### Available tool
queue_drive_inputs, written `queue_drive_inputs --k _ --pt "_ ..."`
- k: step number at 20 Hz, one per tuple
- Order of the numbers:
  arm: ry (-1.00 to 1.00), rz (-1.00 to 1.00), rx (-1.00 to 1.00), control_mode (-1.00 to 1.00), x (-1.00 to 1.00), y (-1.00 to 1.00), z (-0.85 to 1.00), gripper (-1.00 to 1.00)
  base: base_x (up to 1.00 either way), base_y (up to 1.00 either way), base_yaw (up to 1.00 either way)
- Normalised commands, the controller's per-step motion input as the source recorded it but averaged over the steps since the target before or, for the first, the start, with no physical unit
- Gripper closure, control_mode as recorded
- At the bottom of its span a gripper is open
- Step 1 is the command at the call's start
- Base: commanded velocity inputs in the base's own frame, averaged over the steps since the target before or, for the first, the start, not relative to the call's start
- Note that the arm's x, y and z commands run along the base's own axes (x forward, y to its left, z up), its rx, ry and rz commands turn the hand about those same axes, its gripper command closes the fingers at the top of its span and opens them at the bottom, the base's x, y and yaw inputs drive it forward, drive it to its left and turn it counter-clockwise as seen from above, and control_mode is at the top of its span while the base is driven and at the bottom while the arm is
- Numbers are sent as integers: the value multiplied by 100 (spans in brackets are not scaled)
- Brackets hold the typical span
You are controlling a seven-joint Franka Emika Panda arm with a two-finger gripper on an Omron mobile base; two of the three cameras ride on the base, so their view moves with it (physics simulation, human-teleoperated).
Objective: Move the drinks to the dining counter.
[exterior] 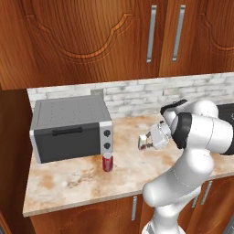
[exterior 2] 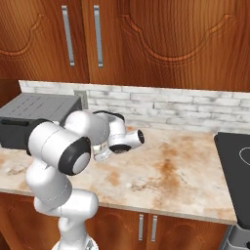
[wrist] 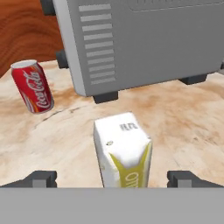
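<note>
Marbled beige bench (exterior: 73, 183) under brown wall cabinets (exterior: 91, 36), white-brick backsplash (exterior: 137, 93) behind; at nine o'clock in the left base view a grey toaster oven (exterior: 71, 128), the red can (exterior: 107, 162) upright just before its right corner; at three o'clock the hand (exterior: 142, 142); in the hand view its fingers (wrist: 41, 179) stand wide apart, the white carton (wrist: 123, 151) between them, the can at ten o'clock.
</note>
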Motion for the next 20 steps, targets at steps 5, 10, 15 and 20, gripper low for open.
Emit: queue_drive_inputs --k 5,10,15,20 --pt "0 2 0 -100 0 9 -4 -100 0 0 0" --pt "0 0 0 -100 0 5 -1 -100 0 0 0" --pt "0 0 0 -100 10 24 -1 -100 0 0 0" --pt "0 0 0 -100 6 7 0 -100 0 0 0"
